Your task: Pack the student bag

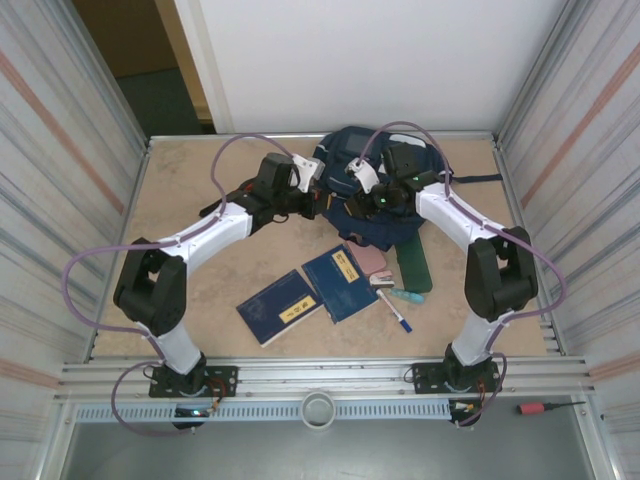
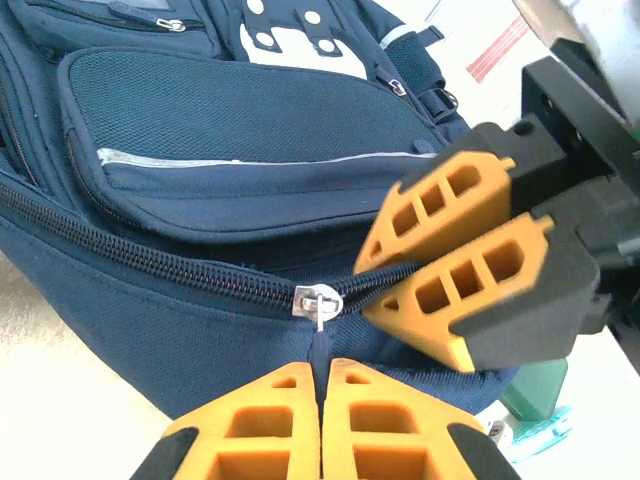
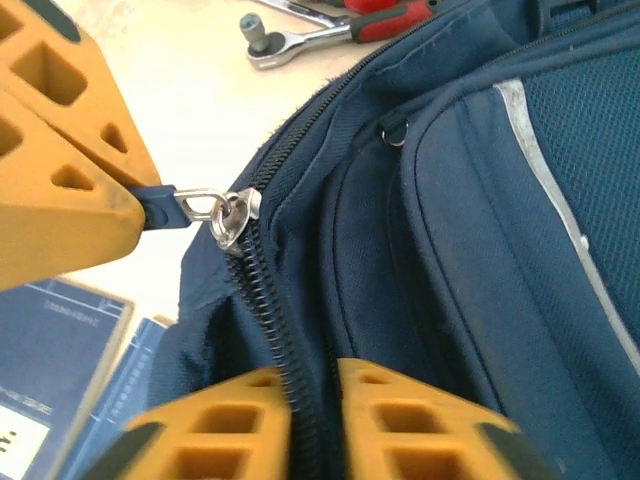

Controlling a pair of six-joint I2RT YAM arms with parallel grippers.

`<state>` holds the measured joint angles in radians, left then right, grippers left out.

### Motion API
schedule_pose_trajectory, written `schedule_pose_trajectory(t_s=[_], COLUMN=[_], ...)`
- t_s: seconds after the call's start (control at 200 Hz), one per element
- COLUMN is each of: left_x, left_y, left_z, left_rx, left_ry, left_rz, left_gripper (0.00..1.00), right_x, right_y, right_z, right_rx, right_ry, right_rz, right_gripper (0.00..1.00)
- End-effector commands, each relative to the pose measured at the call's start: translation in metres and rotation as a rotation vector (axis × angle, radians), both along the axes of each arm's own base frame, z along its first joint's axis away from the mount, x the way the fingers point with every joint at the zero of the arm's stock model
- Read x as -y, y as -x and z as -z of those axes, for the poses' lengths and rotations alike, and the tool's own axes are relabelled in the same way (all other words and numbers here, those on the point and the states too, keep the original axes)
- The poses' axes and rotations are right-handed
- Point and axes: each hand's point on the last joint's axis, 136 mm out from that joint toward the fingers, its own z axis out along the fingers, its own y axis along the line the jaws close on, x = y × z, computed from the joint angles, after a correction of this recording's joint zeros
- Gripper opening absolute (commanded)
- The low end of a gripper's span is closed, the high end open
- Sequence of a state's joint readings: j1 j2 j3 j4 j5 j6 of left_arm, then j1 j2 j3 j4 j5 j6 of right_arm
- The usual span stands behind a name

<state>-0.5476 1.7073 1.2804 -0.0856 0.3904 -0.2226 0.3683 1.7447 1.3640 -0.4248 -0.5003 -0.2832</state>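
The student bag (image 1: 372,160), a navy backpack with grey stripes, lies at the back middle of the table. Its main zipper's silver slider (image 2: 317,300) carries a navy pull tab (image 3: 158,208). My left gripper (image 2: 321,368) is shut on that tab, at the bag's left side (image 1: 322,200). My right gripper (image 3: 312,378) is shut on the bag's zipper edge just past the slider, with the black coil running between its fingers. In the left wrist view the right gripper's orange fingers (image 2: 470,270) pinch the seam right of the slider.
Two flat navy books with yellow labels (image 1: 281,306) (image 1: 340,281) lie in front of the bag. Beside them are a pink item (image 1: 372,260), a dark green case (image 1: 412,266) and a pen (image 1: 396,311). A ratchet tool (image 3: 296,42) lies by the bag. Corrugated walls enclose the table.
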Motion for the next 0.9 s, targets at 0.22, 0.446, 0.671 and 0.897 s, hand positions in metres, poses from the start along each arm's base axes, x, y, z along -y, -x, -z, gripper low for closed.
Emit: schedule_pose_trajectory(t_s=[0.22,0.446,0.671,0.897], left_x=[-0.066,-0.070,-0.066,-0.065], left_y=[-0.047,-0.064,-0.060,-0.040], left_z=[0.002,0.010,-0.012,-0.028], left_rx=[0.041,0.026,0.050,0.074], left_ry=[-0.054,-0.057,-0.011,0.008], left_rz=[-0.207,-0.224,-0.209,-0.196], left_gripper=[0.00,0.00,0.00,0.00], right_x=[0.052,0.054,0.029,0.051], right_y=[-0.007,-0.017,-0.034,-0.051], right_z=[-0.069,-0.092,-0.112,-0.098], right_rx=[0.128,0.167,0.197,0.195], right_ry=[-0.125,-0.167,-0.167,-0.046], right_rz=[0.059,0.035,-0.046,0.060], right_gripper=[0.00,0.00,0.00,0.05])
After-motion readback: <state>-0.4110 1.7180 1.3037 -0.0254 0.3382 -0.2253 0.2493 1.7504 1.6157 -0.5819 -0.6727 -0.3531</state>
